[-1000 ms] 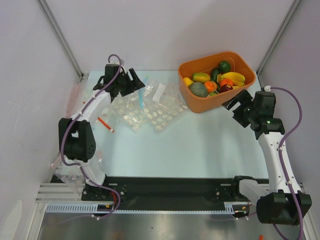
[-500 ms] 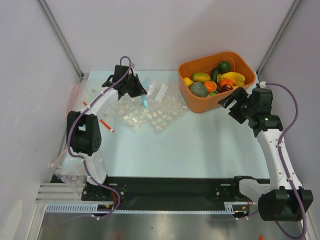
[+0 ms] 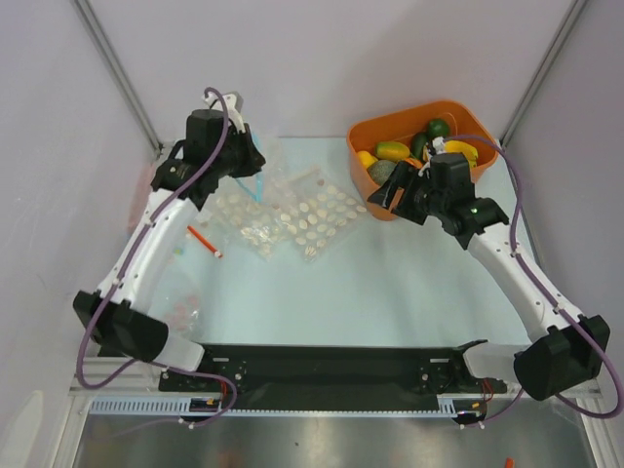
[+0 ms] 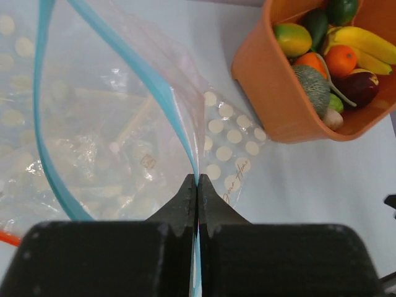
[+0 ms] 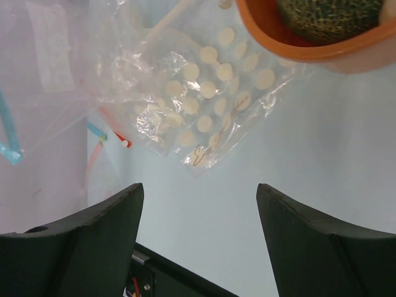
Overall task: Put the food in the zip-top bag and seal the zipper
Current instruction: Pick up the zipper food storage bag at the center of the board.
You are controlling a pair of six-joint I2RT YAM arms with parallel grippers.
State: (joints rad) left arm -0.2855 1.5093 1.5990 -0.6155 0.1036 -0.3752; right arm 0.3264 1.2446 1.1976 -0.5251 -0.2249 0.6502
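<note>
Your left gripper (image 4: 197, 185) has its jaws pressed tight together on the zipper (image 4: 159, 93), pinching the light-blue strip right at the fingertips. From that pinch the strip loops away on both sides, so the mouth of the zip-top bag (image 4: 111, 142) gapes open above the table (image 4: 322, 185). Whether the bag's bottom rests on the surface, I can't tell from these views. Under and beside it lie the dotted bags (image 4: 232, 133).

Your right gripper (image 5: 198, 210) has its jaws wide apart with nothing between them. It hovers over bare table at the edge of a dotted bag, just beside the near wall of the orange bowl (image 5: 297, 49).

All the food (image 4: 308, 62) sits in that bowl and none is in the bag: bananas (image 4: 365, 43), a mango (image 4: 292, 38), an orange (image 4: 341, 60), the grey-green bumpy ball (image 4: 312, 86) and a dark avocado (image 4: 317, 25). The bowl stands to the right of the held bag, apart from it.
</note>
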